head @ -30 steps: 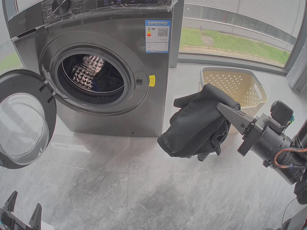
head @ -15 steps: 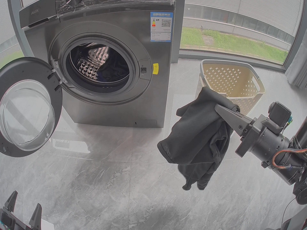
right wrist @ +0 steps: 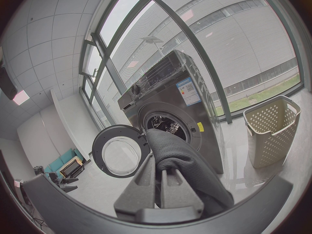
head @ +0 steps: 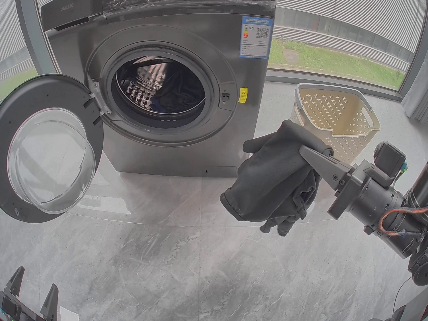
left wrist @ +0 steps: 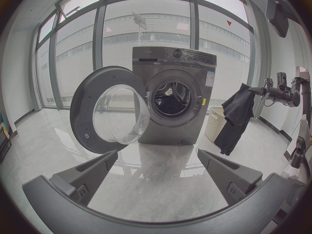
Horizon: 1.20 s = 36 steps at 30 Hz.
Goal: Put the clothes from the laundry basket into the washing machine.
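Note:
A dark grey garment hangs above the floor with my right gripper shut on its upper edge, between the washing machine and the beige laundry basket. The same garment drapes over my right gripper in the right wrist view, and hangs as a dark garment in the left wrist view. The machine's round door is swung open to the left. Dark clothing lies inside the drum. My left gripper sits low at the front left, open and holding nothing.
The basket stands on the grey marble floor to the right of the machine, beside a tall window. The open door juts out over the floor at the left. Open floor lies in front of the machine.
The head camera has shifted, so the machine and basket appear further right. The garment's hanging tail has swung up and bunched. My right gripper still holds it at the same spot.

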### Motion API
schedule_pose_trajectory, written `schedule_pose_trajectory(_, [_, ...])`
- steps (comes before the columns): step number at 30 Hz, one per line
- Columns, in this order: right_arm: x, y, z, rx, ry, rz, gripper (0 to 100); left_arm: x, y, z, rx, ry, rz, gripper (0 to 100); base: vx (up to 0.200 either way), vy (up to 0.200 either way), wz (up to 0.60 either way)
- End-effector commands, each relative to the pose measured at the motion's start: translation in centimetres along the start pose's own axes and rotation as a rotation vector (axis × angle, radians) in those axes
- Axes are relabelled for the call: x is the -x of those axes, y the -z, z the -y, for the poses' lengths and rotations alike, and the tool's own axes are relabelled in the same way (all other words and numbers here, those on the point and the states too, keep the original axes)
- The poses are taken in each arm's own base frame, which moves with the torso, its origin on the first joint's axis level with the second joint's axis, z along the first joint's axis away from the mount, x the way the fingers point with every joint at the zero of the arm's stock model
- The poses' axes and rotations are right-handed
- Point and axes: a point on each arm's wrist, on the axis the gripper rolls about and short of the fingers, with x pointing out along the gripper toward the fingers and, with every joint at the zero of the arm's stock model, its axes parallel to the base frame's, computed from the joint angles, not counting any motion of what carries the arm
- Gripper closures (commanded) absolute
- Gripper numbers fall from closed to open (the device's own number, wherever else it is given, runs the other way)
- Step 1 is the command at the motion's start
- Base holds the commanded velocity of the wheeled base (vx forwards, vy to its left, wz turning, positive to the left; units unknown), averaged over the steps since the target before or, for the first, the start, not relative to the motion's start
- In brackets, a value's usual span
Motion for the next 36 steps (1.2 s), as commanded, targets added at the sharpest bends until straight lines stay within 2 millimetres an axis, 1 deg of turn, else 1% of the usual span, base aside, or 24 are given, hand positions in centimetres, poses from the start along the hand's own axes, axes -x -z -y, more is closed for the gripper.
schedule_pose_trajectory(1, [-0.03,0.03,0.01,0.0,0.001,-0.001,100,-0.01,0.53,-0.02,0.001,0.0,-0.001,0,0.0,0.2,0.0])
schedule_pose_trajectory(8, [-0.01,0.05,0.09,0.003,0.004,-0.002,100,-0.01,0.53,-0.02,0.001,0.0,-0.001,0,0.0,0.2,0.0])
schedule_pose_trajectory(12, [0.03,-0.03,0.14,0.003,0.005,0.0,100,-0.01,0.53,0.0,-0.027,0.003,-0.002,0,0.0,0.0,0.0])
schedule_pose_trajectory(25, [0.11,-0.34,0.21,0.007,0.008,0.014,100,-0.01,0.53,0.0,-0.028,0.004,-0.002,0,0.0,0.0,0.0])
schedule_pose_trajectory(29, [-0.07,0.02,0.25,0.004,0.01,0.0,100,-0.01,0.53,0.0,-0.028,0.004,-0.002,0,0.0,0.0,0.0])
schedule_pose_trajectory(36, [-0.02,0.01,0.25,0.003,0.01,0.0,100,-0.01,0.53,0.0,-0.028,0.004,-0.002,0,0.0,0.0,0.0])
